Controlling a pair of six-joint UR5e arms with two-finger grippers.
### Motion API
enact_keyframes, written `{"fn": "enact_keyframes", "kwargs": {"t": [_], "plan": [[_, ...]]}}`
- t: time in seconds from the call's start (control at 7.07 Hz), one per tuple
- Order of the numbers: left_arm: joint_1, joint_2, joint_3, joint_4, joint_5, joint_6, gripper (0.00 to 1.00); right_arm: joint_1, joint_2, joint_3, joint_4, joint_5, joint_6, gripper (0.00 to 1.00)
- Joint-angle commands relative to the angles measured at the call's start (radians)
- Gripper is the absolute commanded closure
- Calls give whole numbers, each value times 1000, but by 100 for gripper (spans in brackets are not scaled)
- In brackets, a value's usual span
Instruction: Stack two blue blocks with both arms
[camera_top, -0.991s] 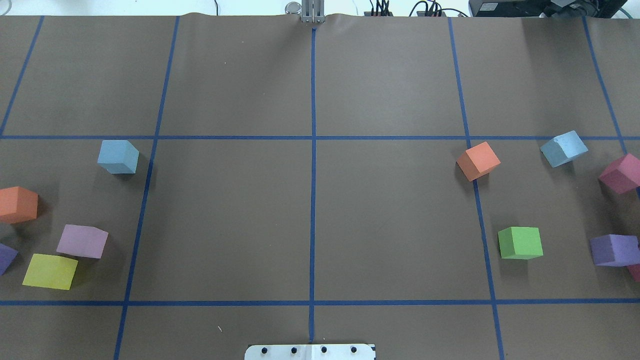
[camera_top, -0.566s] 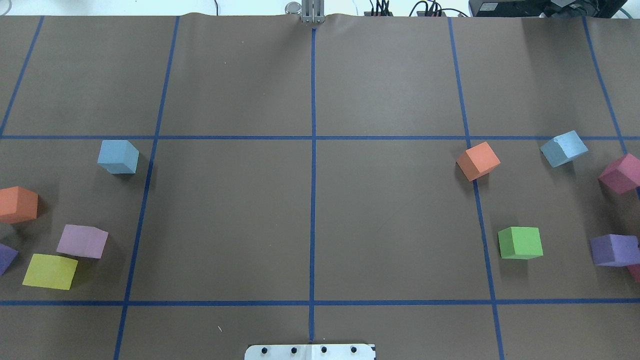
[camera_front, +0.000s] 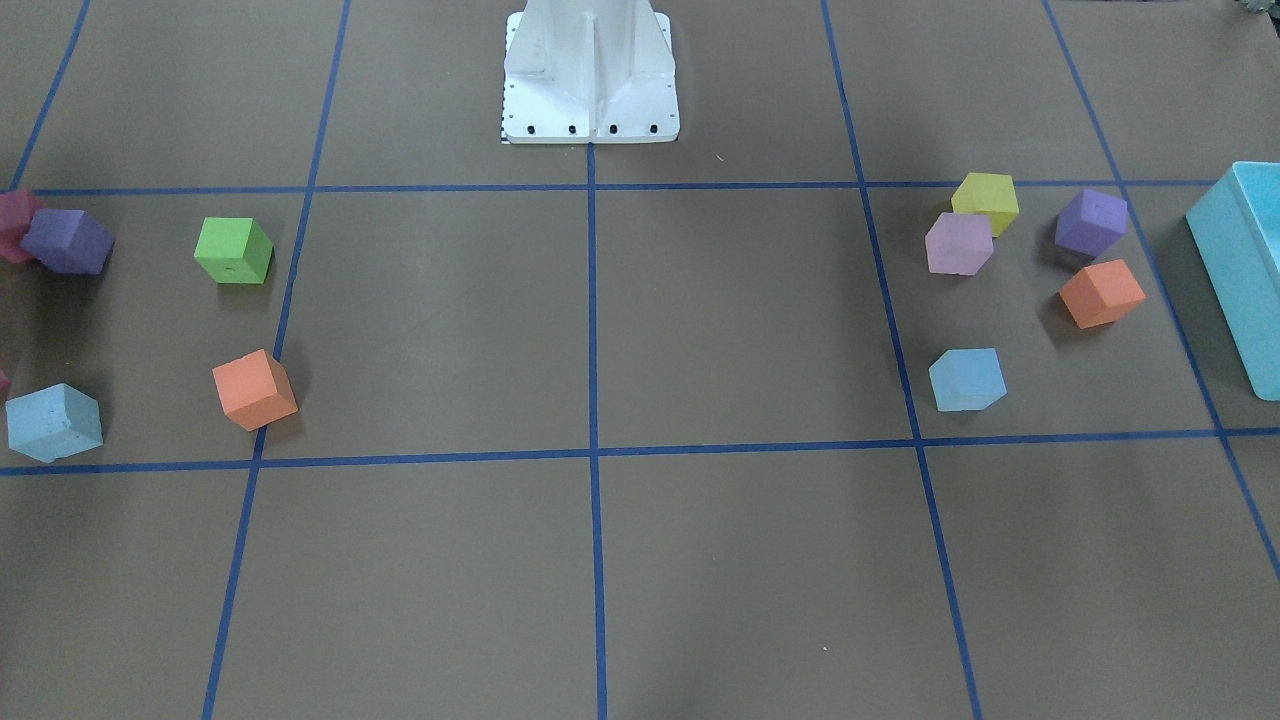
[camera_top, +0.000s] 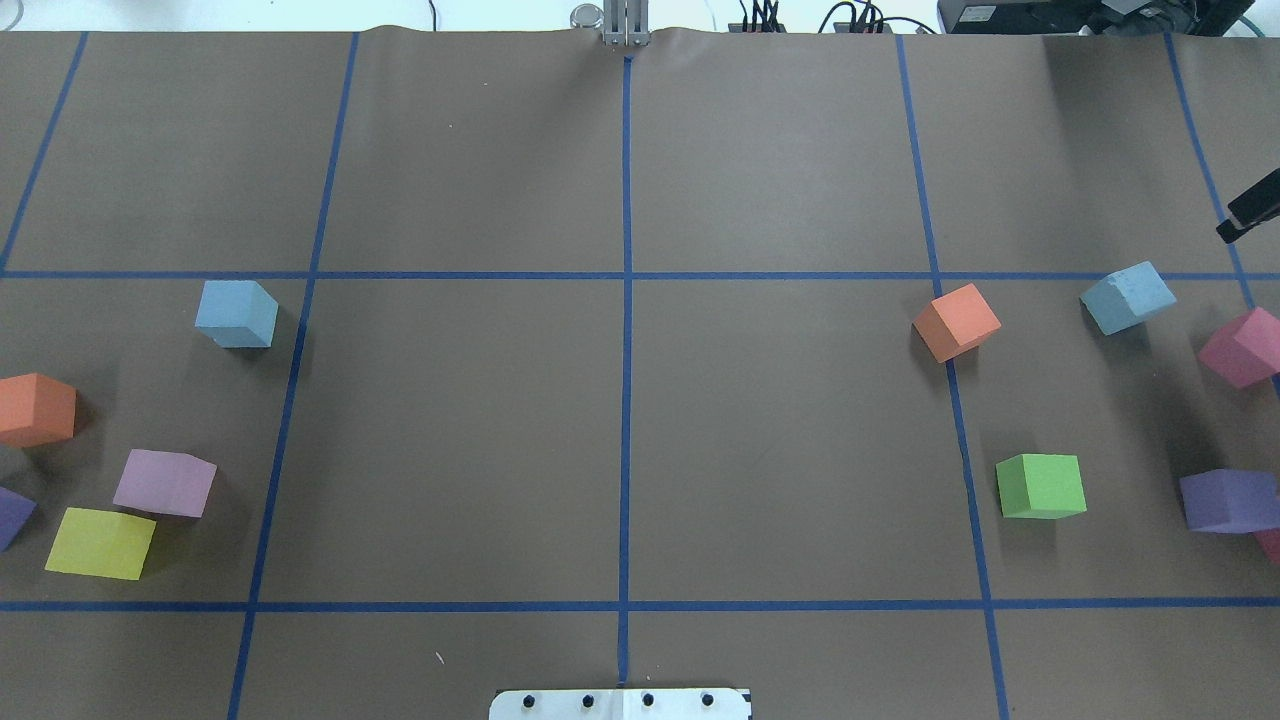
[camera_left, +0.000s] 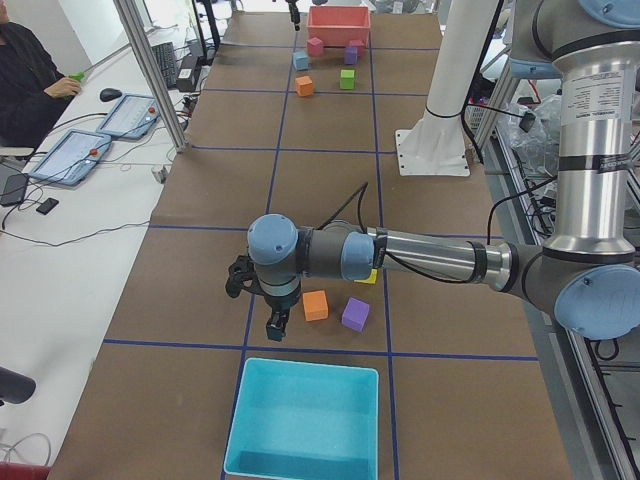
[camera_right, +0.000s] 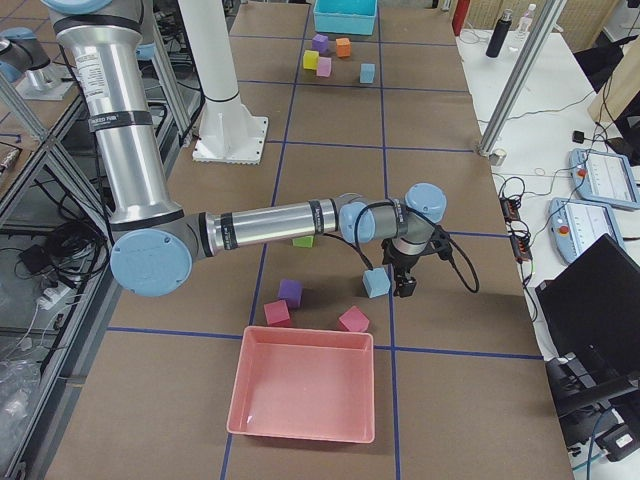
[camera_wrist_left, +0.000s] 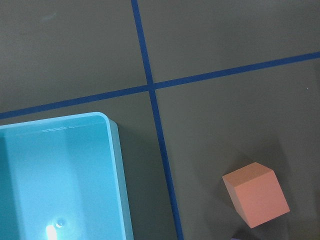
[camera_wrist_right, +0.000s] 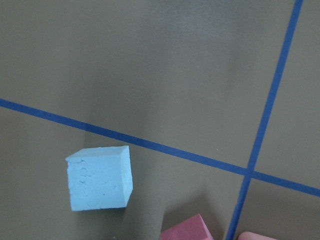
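Note:
One blue block (camera_top: 236, 313) lies on the table's left side, also in the front view (camera_front: 967, 380). The other blue block (camera_top: 1127, 297) lies on the right side, tilted; it also shows in the front view (camera_front: 53, 422), the right side view (camera_right: 376, 283) and the right wrist view (camera_wrist_right: 100, 185). My right gripper (camera_right: 405, 285) hangs just beyond this block; only a black tip (camera_top: 1250, 215) shows from overhead, and I cannot tell its state. My left gripper (camera_left: 277, 325) hangs by the turquoise bin (camera_left: 300, 420); I cannot tell its state.
Orange (camera_top: 956, 321), green (camera_top: 1040, 485), magenta (camera_top: 1243, 346) and purple (camera_top: 1225, 500) cubes lie on the right. Orange (camera_top: 35, 408), lilac (camera_top: 165, 482) and yellow (camera_top: 100, 542) cubes lie on the left. A pink bin (camera_right: 300, 390) stands at the right end. The white pedestal (camera_front: 590, 70) stands mid-back.
A black tip of my right gripper has come into the overhead view at the right edge. No block has moved.

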Motion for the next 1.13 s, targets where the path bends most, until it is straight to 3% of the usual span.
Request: {"fn": "enact_keyframes", "kwargs": {"t": [0.0, 0.28, 0.99], "plan": [[0, 2, 1, 0, 0, 0, 2, -108, 14, -55, 190, -4, 187, 0], [0, 6, -1, 0, 0, 0, 2, -133, 1, -219, 413, -12, 211, 0], [0, 8, 1, 0, 0, 1, 2, -156, 3, -183, 432, -7, 289, 0]]}}
